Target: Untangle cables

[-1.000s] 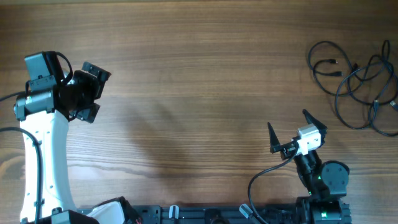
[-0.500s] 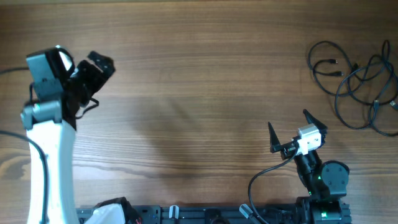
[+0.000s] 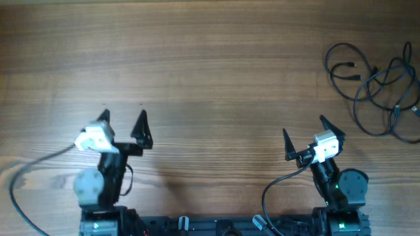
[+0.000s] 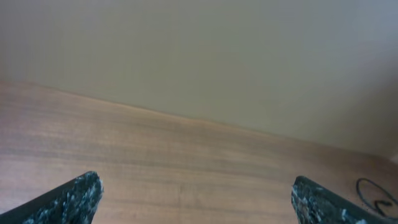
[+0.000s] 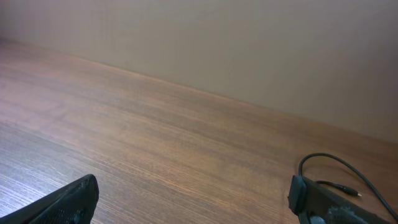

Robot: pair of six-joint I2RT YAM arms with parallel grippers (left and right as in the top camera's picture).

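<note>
Overhead and wrist views, the right arm parked at the near edge of the surface, the left still moving back to it.

The cables lie at the far right corner as a loose sprawl of overlapping black loops, several strands crossing near the middle and one large loop trailing toward the near side. A small plug end shows inside the left-hand loop. In the right wrist view, one strand arcs above a plug tip at the lower right.

The left gripper has its jaws spread wide and holds nothing; it sits well apart from the cables. The right gripper also has its jaws apart and empty. It is the nearer of the two, but not touching any strand.

Handling, as a judgement:
- The cords look thin, light and limp, so they will drag and slide on the smooth wood rather than lift stiffly.
- Pulling one strand is likely to move the whole cluster.
- The best holds are probably a free outer loop or a strand just behind a plug, where the thicker end resists slipping through the jaws.
- The crossing knot itself is a poorer place to take hold.
</note>
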